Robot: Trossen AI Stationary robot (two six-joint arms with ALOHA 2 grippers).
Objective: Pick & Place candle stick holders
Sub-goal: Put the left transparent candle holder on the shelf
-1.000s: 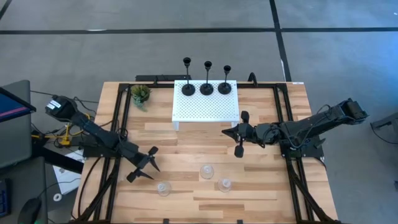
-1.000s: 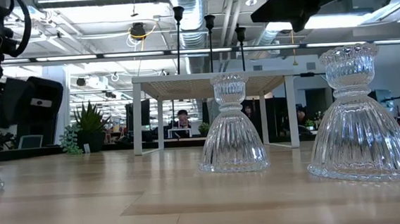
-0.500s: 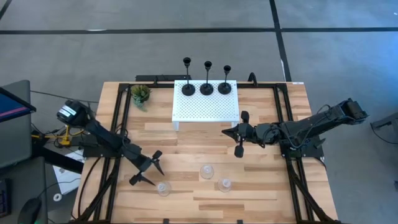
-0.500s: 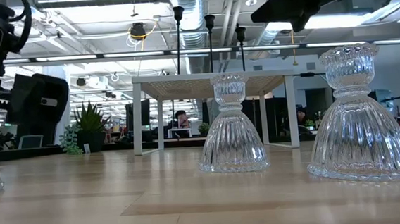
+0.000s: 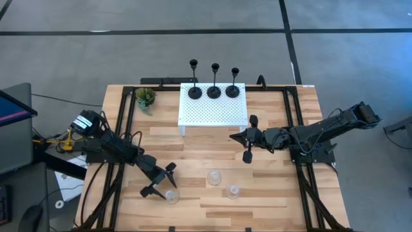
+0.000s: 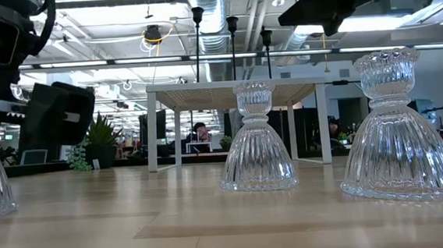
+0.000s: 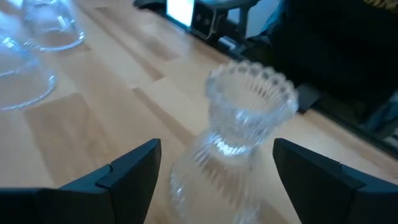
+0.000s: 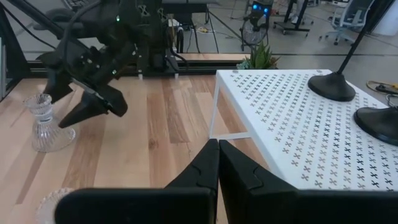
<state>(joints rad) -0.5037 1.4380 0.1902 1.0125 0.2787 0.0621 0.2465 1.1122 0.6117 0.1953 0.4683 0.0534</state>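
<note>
Some cut-off writing shows on dark cloth; left hand (image 5: 162, 181) straddles glass holder (image 5: 170, 196).

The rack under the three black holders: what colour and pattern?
White rack, punched with small crosses; right wrist view.

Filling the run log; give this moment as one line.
left gripper: open, straddling glass holder | right gripper: shut, waiting beside white rack | black holders: on rack
</note>
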